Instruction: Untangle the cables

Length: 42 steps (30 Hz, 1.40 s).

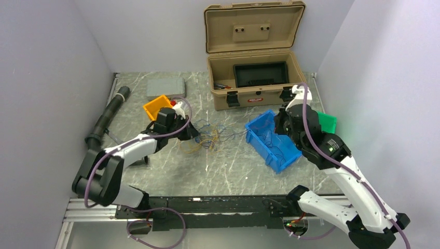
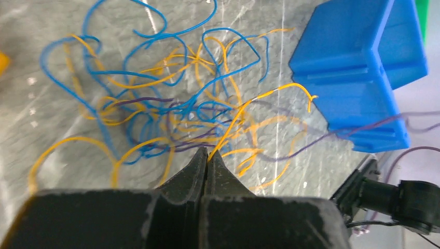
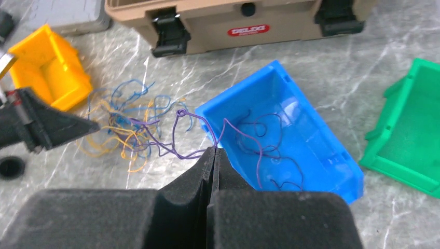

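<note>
The cables (image 1: 206, 136) lie as a loose tangle of blue, orange-yellow and dark purple wires on the marble table between my arms; they also show in the left wrist view (image 2: 166, 104) and the right wrist view (image 3: 122, 132). My left gripper (image 1: 193, 134) (image 2: 209, 153) is shut on one orange-yellow wire (image 2: 230, 124) at the tangle's near edge. My right gripper (image 1: 283, 124) (image 3: 212, 150) is shut on a purple wire (image 3: 179, 155) that runs back to the tangle, beside the blue bin (image 3: 244, 96). Several purple wires (image 3: 259, 140) lie inside that bin.
The blue bin (image 1: 259, 123) (image 2: 358, 57) sits right of the tangle. An orange bin (image 1: 155, 106) (image 3: 44, 62) is at the left, a green bin (image 1: 328, 122) (image 3: 410, 140) at the right. An open tan case (image 1: 254, 98) and a grey box (image 1: 165, 87) stand behind, and a black hose (image 1: 106, 119) lies at the left edge of the table.
</note>
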### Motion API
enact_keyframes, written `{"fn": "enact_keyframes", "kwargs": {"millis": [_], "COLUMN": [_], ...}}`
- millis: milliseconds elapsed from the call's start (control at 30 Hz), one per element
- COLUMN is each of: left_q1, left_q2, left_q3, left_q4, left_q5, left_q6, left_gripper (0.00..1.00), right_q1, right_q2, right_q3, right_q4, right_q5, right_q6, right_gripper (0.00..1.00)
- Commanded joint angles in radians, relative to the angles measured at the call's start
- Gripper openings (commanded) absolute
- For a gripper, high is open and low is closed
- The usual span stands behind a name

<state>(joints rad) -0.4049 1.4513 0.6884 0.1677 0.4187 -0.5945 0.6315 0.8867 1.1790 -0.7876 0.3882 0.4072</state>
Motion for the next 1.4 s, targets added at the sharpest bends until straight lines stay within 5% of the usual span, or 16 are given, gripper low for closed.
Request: {"fn": "enact_keyframes", "kwargs": {"millis": [0,200,433,533,600,667,833,1000,1200,1367], "left_q1": [0.006,0.006,0.006,-0.038,-0.105,-0.165,-0.208,-0.230,-0.235,-0.243], "left_q2": [-0.145,-0.241,-0.275,-0.314,-0.354,-0.392,-0.452,-0.453,-0.392,-0.276], "left_q3": [-0.013,0.020,0.056,0.071,0.076,0.080,0.087,0.113,0.046,0.118], "left_q4": [-0.140,-0.379,-0.515,-0.475,-0.435,-0.389,-0.275,-0.160,0.189,0.239], "left_q5": [-0.155,-0.465,-0.664,-0.569,-0.544,-0.538,-0.429,-0.307,-0.048,0.086], "left_q6": [0.097,0.144,0.092,0.157,0.202,0.230,0.265,0.311,0.339,0.322], "left_gripper": [0.00,0.00,0.00,0.13,0.50,0.73,0.96,0.99,0.99,0.97], "right_q1": [-0.002,-0.002,-0.001,-0.002,-0.001,-0.001,-0.001,-0.002,-0.001,-0.001], "right_q2": [-0.055,-0.123,-0.144,-0.087,-0.059,-0.031,0.055,0.117,0.162,0.185], "right_q3": [0.033,0.064,0.087,0.134,0.156,0.180,0.282,0.342,0.376,0.393], "right_q4": [-0.013,-0.006,0.159,0.184,0.215,0.247,0.289,0.348,0.407,0.427], "right_q5": [0.173,0.253,-0.146,-0.320,-0.393,-0.446,-0.547,-0.611,-0.646,-0.647], "right_q6": [0.045,0.067,-0.062,-0.082,-0.081,-0.075,-0.057,-0.025,0.003,0.014], "right_gripper": [0.00,0.00,0.00,0.00,0.00,0.00,0.00,0.00,0.00,0.00]}}
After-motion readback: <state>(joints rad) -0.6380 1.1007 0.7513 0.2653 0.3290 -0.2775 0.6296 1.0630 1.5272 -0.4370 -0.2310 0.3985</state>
